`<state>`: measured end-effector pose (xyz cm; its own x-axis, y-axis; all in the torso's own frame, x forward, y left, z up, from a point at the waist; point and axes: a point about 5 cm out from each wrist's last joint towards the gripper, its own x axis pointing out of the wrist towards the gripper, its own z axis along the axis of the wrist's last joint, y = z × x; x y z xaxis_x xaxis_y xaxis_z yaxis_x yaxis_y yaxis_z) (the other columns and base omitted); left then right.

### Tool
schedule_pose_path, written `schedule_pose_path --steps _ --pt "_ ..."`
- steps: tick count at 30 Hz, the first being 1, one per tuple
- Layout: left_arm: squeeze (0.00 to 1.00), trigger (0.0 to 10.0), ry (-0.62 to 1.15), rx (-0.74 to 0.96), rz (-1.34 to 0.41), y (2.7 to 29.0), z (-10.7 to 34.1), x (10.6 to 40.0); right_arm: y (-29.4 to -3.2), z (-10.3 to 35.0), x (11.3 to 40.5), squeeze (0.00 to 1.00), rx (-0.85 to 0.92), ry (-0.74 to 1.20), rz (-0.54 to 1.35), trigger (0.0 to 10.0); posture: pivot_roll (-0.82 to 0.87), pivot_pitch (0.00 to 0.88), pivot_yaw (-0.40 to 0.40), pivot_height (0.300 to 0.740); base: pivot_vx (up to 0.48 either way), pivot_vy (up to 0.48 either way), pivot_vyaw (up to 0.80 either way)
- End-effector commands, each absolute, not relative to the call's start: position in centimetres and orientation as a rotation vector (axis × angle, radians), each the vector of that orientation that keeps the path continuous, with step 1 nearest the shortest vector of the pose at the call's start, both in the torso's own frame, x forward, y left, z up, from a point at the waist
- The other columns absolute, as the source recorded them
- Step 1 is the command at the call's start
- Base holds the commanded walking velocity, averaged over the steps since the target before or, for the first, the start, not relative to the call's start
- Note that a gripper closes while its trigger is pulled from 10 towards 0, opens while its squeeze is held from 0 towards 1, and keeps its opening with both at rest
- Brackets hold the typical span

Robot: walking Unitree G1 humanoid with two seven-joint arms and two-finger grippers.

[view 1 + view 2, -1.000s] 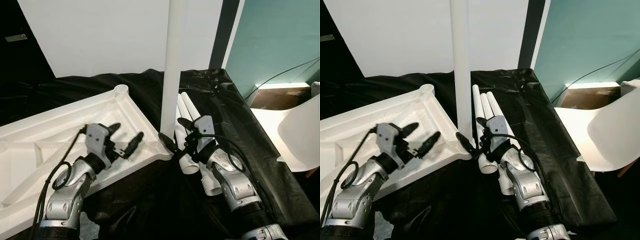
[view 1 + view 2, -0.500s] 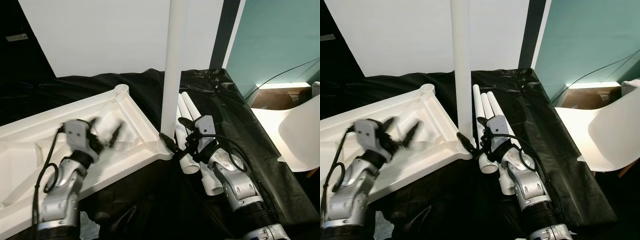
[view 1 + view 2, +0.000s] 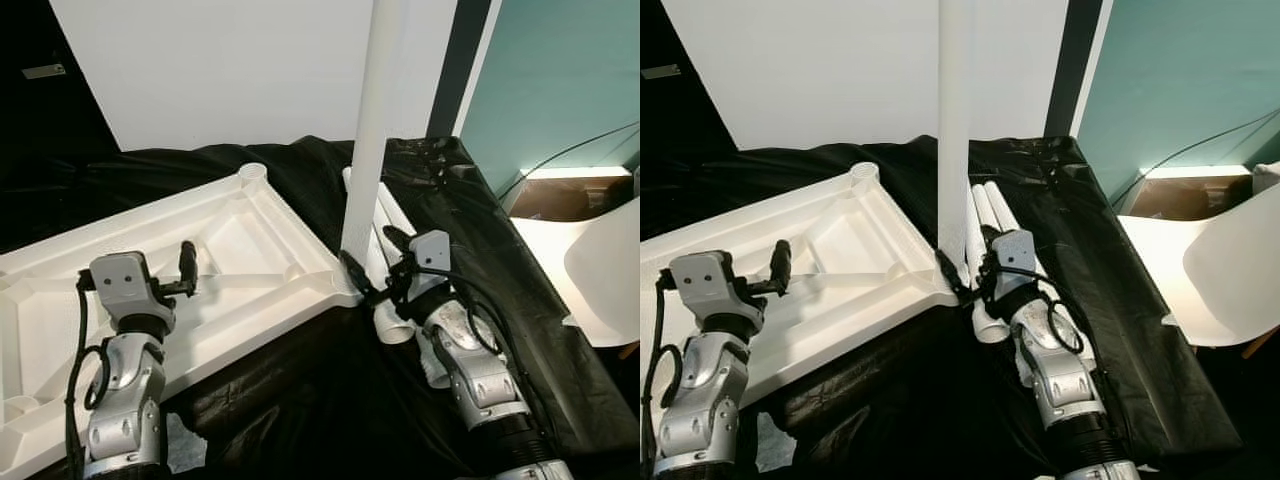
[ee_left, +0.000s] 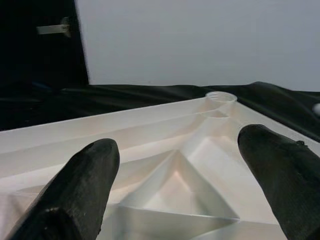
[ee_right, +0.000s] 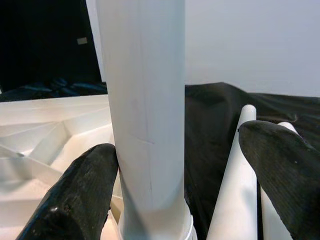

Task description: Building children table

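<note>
The white table top [image 3: 250, 235] lies upside down on the black cloth, ribs up, with a round socket [image 3: 252, 172] at its far corner. One white leg [image 3: 372, 130] stands upright in the near right corner. My right gripper [image 3: 375, 262] is open around the base of that leg [image 5: 145, 100]; one finger [image 5: 85, 185] touches it and the other stands apart. Loose white legs [image 3: 396, 326] lie just right of it. My left gripper [image 4: 175, 170] is open above the table top's left part [image 4: 165, 150] and holds nothing.
The black cloth [image 3: 480, 260] covers the work surface and drops off at the right. A white chair [image 3: 605, 270] and a cardboard box [image 3: 570, 195] stand beyond that edge. A white panel and a teal wall close the back.
My left arm has swung back to the left across the table top, its fingers now pointing away. The right gripper stays at the leg's base. The camera has shifted slightly.
</note>
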<state>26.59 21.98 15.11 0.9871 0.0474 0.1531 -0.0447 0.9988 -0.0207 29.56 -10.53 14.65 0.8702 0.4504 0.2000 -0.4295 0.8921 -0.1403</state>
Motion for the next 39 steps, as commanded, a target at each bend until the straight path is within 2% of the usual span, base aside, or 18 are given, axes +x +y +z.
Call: schedule_pose_path --steps 1,5,11,18,31,39 --pt "0.00 10.0 -0.147 0.000 0.046 21.8 15.1 26.6 -11.3 15.1 29.7 0.00 -0.086 -0.245 0.441 10.0 0.07 0.000 0.013 0.740 0.000 0.000 0.00" --pt "0.00 10.0 -0.148 0.014 0.056 21.7 15.2 26.7 -9.7 14.0 29.0 0.00 -0.094 -0.170 0.614 10.0 0.07 0.000 0.014 0.740 0.000 0.000 0.00" --pt "0.00 10.0 -0.155 0.053 0.045 21.8 15.5 26.9 -9.2 13.2 28.8 0.00 -0.102 -0.090 0.778 10.0 0.06 0.000 0.019 0.740 0.000 0.000 0.00" --pt "0.00 10.0 -0.162 0.121 -0.008 20.9 15.6 27.1 -10.0 14.2 29.9 0.00 -0.132 -0.102 0.797 10.0 0.06 0.000 0.018 0.740 0.000 0.000 0.00" --pt "0.00 10.0 -0.160 0.187 -0.056 20.3 15.5 27.0 -10.1 14.0 29.3 0.00 -0.125 -0.089 0.813 10.0 0.07 0.000 0.009 0.740 0.000 0.000 0.00" --pt "0.00 10.0 -0.163 0.194 -0.109 19.9 15.5 27.0 -10.3 14.5 30.3 0.00 -0.142 -0.097 0.817 10.0 0.08 0.000 0.003 0.740 0.000 0.000 0.00"
